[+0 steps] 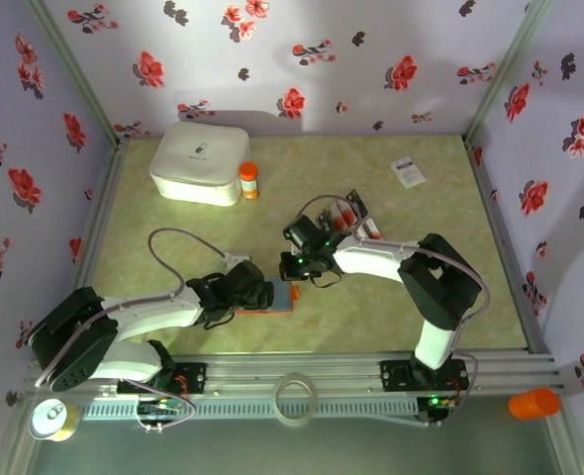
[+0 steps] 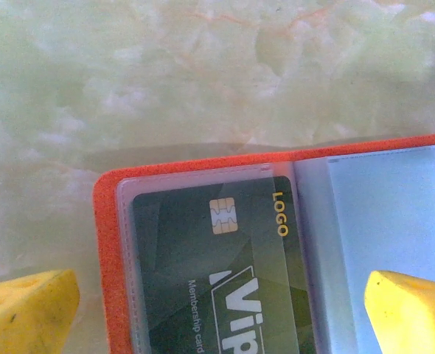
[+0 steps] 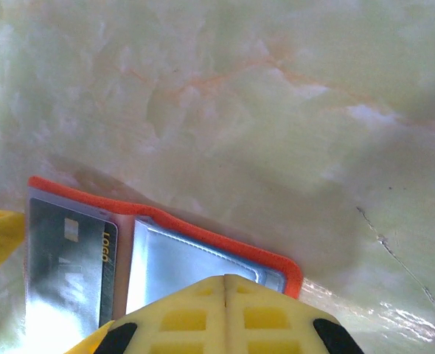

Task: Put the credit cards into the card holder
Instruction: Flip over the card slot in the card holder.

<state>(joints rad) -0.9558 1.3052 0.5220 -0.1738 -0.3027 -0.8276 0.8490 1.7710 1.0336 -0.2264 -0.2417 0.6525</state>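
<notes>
The left claw (image 2: 217, 324) stands spread wide astride the open card holder (image 2: 105, 243). The right claw (image 3: 225, 313) is clenched on the holder's edge. One credit card (image 2: 203, 273) sits in the left sleeve and reads "LOGO", "VIP" and "Membership card". Other credit cards (image 1: 343, 212) lie fanned just beyond the right wrist. The pale green marbled table (image 1: 470, 236) has open room up to the floral walls (image 1: 371, 59).

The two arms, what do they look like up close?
Both the left arm and right arm have white tubular links with bulky black joints, each trailing a thin grey cable. The fingers are bright yellow plastic.
</notes>
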